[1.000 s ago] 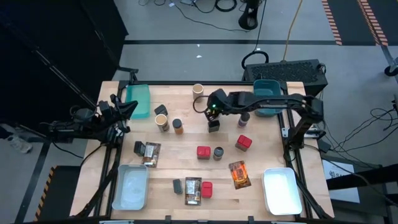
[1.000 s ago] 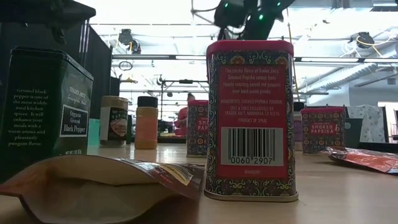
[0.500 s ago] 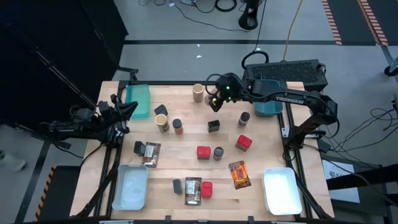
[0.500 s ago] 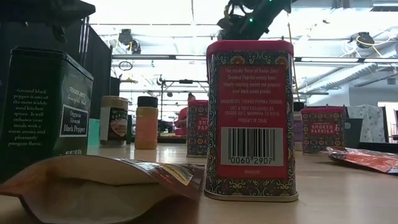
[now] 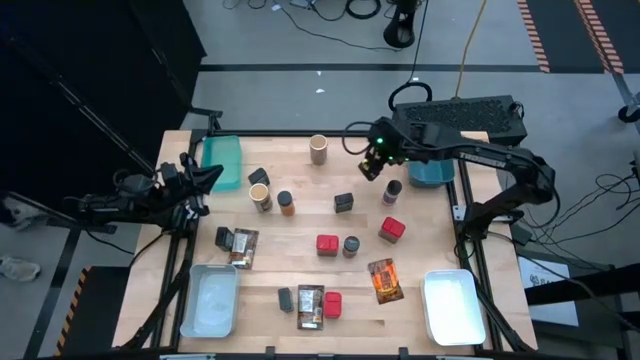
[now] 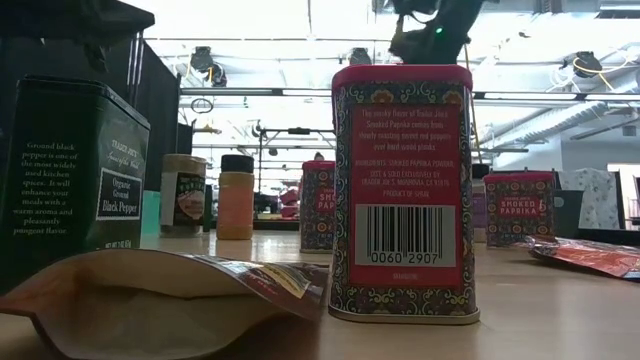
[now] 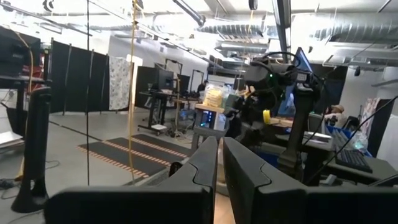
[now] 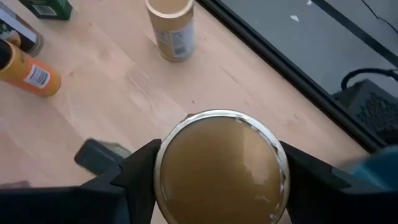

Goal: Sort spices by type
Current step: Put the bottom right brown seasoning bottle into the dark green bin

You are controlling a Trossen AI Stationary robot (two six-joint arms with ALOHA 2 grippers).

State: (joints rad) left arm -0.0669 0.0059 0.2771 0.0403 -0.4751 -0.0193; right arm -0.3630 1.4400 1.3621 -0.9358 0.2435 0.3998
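My right gripper (image 5: 371,166) hangs above the table's far side, shut on a round tan container (image 8: 219,163) whose lid faces the wrist camera. On the table below stand another tan cylinder (image 5: 319,150), an orange jar (image 5: 286,203), a dark tin (image 5: 343,202), a dark jar (image 5: 392,190), red tins (image 5: 327,243) and flat printed packets (image 5: 385,280). My left gripper (image 5: 205,180) waits shut at the table's left edge, holding nothing. My right gripper pinches the tan container between its two fingers, one finger (image 8: 138,169) on each opposite side of the round wall just below the lid's rim (image 8: 163,144). The fingers slant down from above. The container is lifted clear of the table, lid up.
Teal bins stand at the far left (image 5: 222,162) and far right (image 5: 432,162). White bins stand at the near left (image 5: 210,300) and near right (image 5: 453,305). In the low view a red paprika tin (image 6: 403,190) and a black pepper tin (image 6: 75,180) stand close.
My right gripper has risen and moved toward the table's far right corner, away from the dark tin, carrying the tan container clear of the table. The spices on the table have stayed where they were.
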